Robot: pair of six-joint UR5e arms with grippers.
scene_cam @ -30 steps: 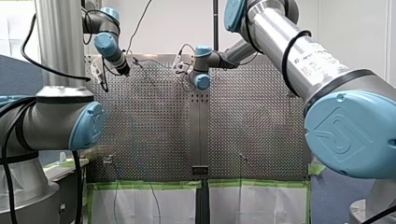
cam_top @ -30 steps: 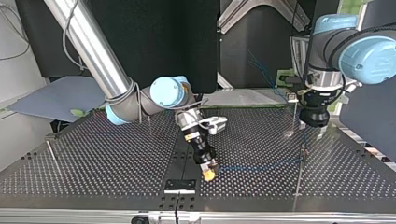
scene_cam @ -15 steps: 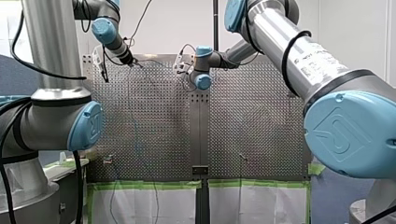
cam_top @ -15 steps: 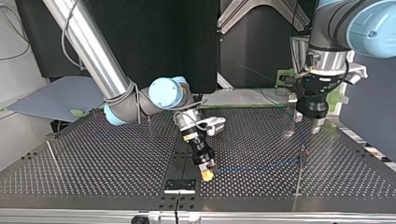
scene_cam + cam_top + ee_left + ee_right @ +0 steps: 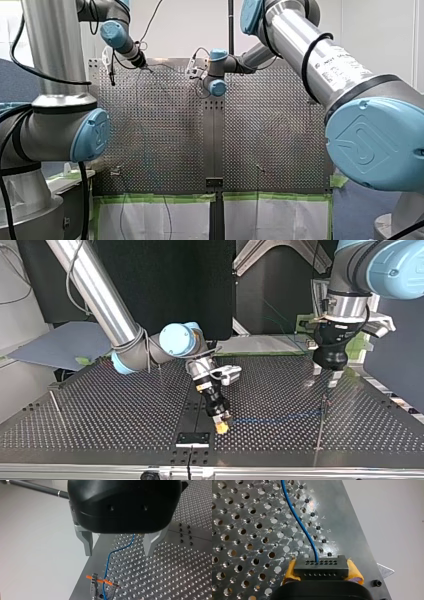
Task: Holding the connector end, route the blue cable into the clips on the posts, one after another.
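1. Our right gripper (image 5: 322,568) clamps its two yellow pads (image 5: 289,572) on the one black rectangular connector (image 5: 321,566), low over the perforated metal table (image 5: 242,530).
2. One thin blue cable (image 5: 297,517) leaves the connector, crosses the table and passes through one metal clip with an orange bar (image 5: 102,587).
3. Our left gripper (image 5: 119,545) hangs above that clip, its two metal fingers (image 5: 86,542) apart.
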